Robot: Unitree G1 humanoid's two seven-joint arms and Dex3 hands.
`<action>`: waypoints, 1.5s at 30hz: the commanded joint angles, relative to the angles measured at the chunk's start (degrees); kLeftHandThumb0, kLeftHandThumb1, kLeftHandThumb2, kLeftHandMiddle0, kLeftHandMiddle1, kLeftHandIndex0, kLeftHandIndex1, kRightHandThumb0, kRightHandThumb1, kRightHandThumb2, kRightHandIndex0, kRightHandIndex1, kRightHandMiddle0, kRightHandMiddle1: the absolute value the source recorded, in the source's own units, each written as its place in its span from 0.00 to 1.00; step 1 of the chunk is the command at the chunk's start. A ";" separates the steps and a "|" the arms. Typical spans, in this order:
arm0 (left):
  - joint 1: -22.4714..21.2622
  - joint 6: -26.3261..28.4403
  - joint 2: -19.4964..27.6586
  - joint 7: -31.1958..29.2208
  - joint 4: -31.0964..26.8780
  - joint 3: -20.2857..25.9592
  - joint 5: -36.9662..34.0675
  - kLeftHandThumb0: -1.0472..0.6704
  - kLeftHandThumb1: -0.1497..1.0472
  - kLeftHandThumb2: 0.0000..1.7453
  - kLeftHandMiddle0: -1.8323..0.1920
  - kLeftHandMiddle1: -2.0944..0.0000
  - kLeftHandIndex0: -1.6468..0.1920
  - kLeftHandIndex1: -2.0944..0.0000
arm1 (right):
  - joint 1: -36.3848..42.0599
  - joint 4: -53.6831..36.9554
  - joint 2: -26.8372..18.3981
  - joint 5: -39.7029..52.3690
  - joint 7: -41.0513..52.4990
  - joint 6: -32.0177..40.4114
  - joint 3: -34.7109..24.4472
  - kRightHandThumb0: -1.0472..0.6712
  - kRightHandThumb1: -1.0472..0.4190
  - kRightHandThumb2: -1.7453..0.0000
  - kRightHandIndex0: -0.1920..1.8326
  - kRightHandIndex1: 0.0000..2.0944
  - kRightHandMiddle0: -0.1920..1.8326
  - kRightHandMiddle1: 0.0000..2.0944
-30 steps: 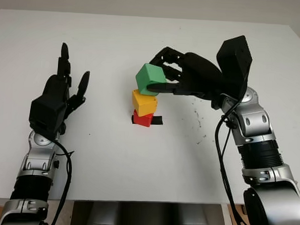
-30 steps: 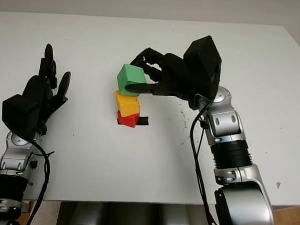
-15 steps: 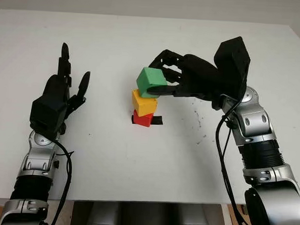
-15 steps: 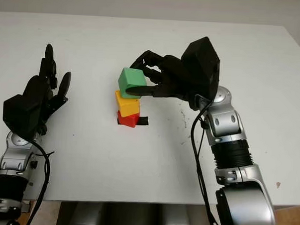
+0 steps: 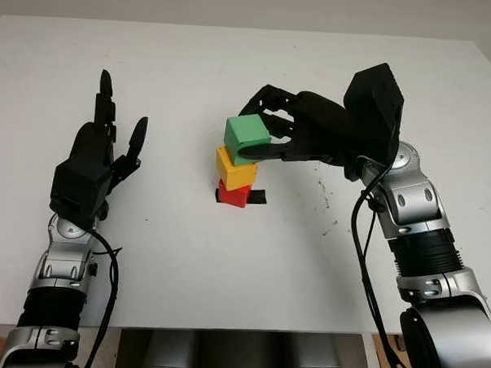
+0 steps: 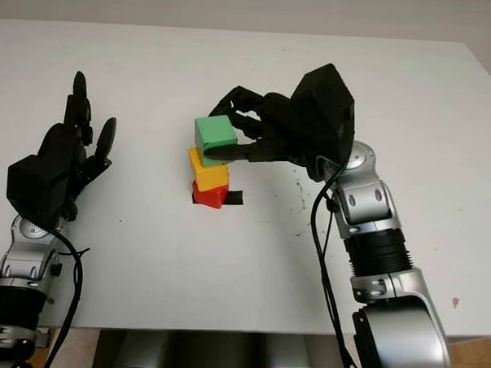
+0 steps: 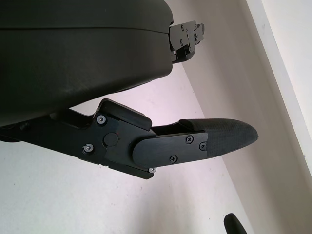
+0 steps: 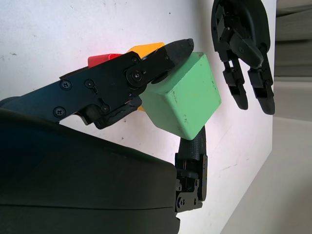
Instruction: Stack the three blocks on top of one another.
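A yellow block (image 5: 236,171) sits on a red block (image 5: 233,194) near the middle of the white table (image 5: 234,69). Right over them my right hand (image 5: 268,140) is shut on a green block (image 5: 247,137); its lower face seems to touch the yellow block, a little skewed. In the right wrist view the green block (image 8: 183,97) is pinched between the black fingers (image 8: 165,56), with yellow and red edges behind it. My left hand (image 5: 96,161) is open, raised above the table at the left.
A short black tape mark (image 5: 257,197) lies on the table beside the red block. Faint dark specks (image 5: 325,196) mark the surface under my right forearm.
My right hand has lowered the green block and turned it more level, down to the top of the yellow block. The left hand has not moved.
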 commanded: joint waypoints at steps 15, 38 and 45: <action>1.71 0.87 -1.13 0.43 -2.00 0.05 -0.68 0.12 1.00 0.31 1.00 1.00 1.00 1.00 | -1.10 0.24 -0.23 0.33 0.32 -1.35 -0.23 0.34 0.06 0.97 0.15 0.03 0.23 0.82; 2.00 1.57 -1.21 0.63 -2.15 0.02 -1.11 0.13 1.00 0.30 1.00 1.00 1.00 1.00 | -1.39 0.74 0.08 0.19 0.52 -1.20 0.30 0.34 0.07 0.97 0.14 0.02 0.23 0.80; 1.38 0.44 -1.03 0.66 -0.64 -0.20 -0.78 0.12 1.00 0.30 1.00 1.00 1.00 1.00 | -1.82 1.15 -0.08 0.26 1.22 -1.19 0.55 0.34 0.06 0.97 0.13 0.02 0.23 0.79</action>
